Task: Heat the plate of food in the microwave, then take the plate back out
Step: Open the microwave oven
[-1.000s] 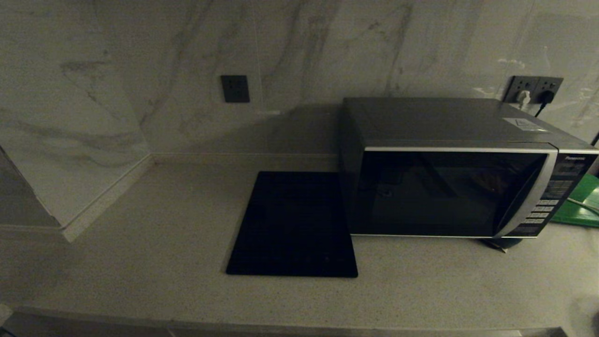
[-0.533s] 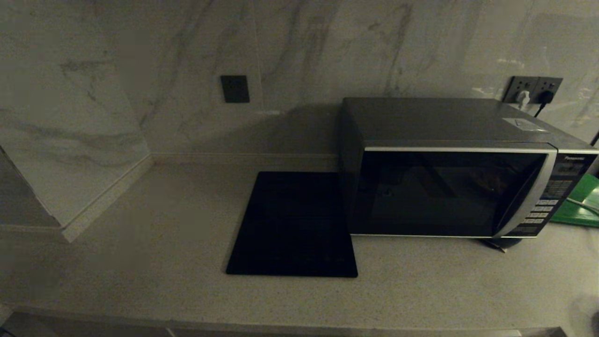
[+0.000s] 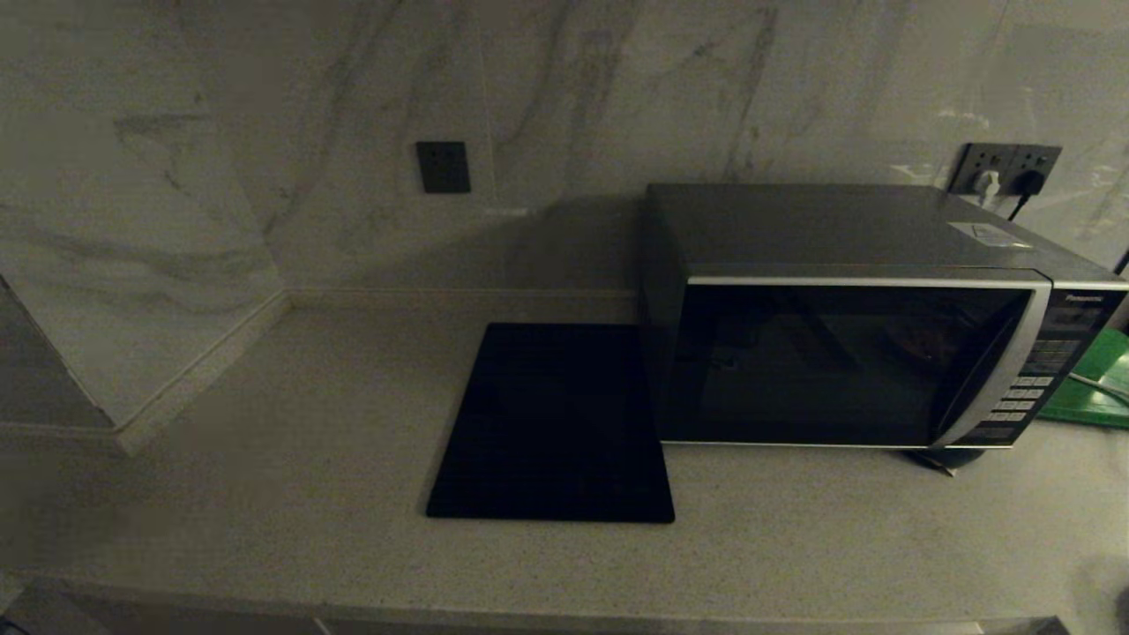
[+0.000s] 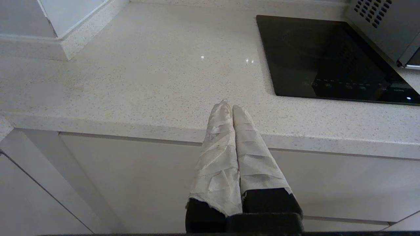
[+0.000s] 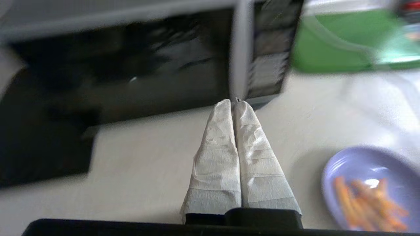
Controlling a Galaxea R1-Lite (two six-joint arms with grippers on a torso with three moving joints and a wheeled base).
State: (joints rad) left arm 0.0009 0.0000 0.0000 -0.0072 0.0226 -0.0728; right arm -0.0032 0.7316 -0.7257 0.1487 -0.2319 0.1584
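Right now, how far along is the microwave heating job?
Nothing looks done: the microwave door is shut and the plate of food sits on the counter. In hand: the right end effector, fingers together, points at the microwave; the left end effector waits at the counter edge. Opening, loading, heating and retrieving remain.

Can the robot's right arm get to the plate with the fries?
Probably yes. The plate sits on bare counter beside the shut right gripper, with nothing between them.
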